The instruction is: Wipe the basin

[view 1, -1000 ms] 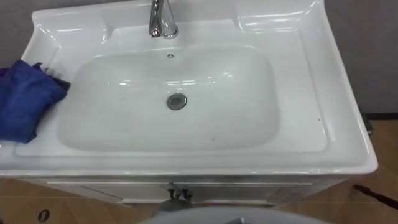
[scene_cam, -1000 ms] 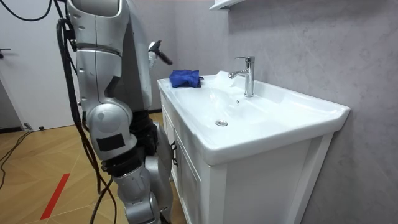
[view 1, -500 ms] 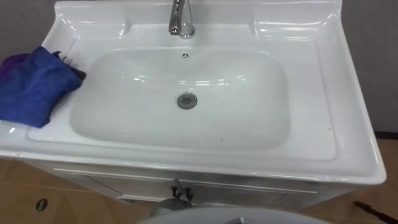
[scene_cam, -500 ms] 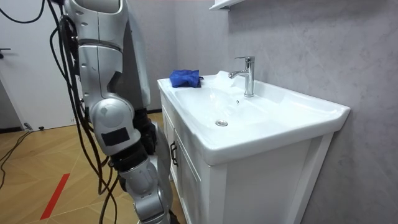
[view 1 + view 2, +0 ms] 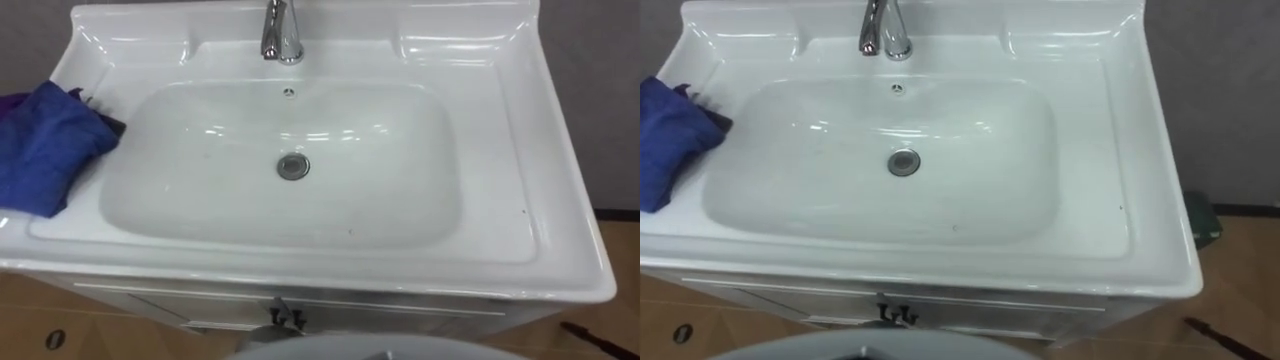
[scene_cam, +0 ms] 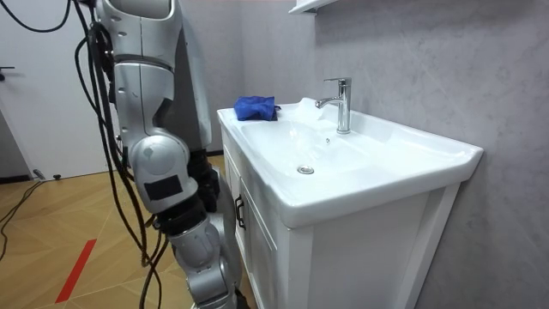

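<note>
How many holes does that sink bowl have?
2: the drain at the bottom of the basin, and a small overflow hole on its back wall, just below the faucet. None seem hidden.

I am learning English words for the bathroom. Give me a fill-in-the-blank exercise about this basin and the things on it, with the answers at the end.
1. The cloth on the basin is ___ in colour.
2. It lies on the rim at the robot's ___ side.
3. The faucet stands at the ___ edge, beyond the drain.
Missing words: blue; left; back.
</note>
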